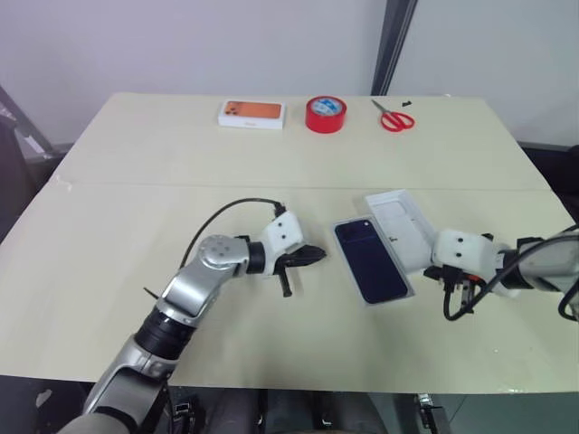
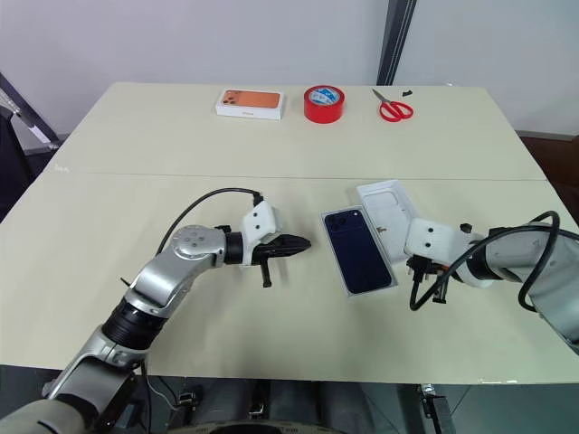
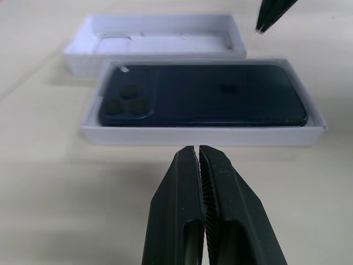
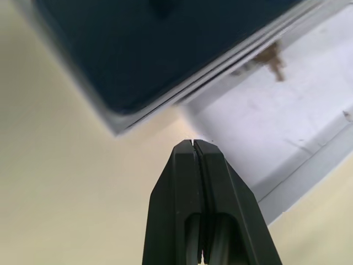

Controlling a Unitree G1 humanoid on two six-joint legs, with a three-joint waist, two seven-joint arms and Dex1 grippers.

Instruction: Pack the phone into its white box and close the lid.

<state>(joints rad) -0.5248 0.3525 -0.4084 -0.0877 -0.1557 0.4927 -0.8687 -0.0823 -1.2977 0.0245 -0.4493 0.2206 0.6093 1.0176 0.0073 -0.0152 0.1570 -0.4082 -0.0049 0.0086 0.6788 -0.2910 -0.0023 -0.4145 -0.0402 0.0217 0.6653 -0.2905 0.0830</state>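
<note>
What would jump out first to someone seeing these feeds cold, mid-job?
The phone lying camera-side up inside the white box near the table's middle, with the lid open-side up right beside it on the robot's right. Both grippers are shut and empty: the left gripper points at the box from the left, the right gripper hangs over the seam between box and lid. Along the far edge lie an orange-printed box, red tape and red scissors.
</note>
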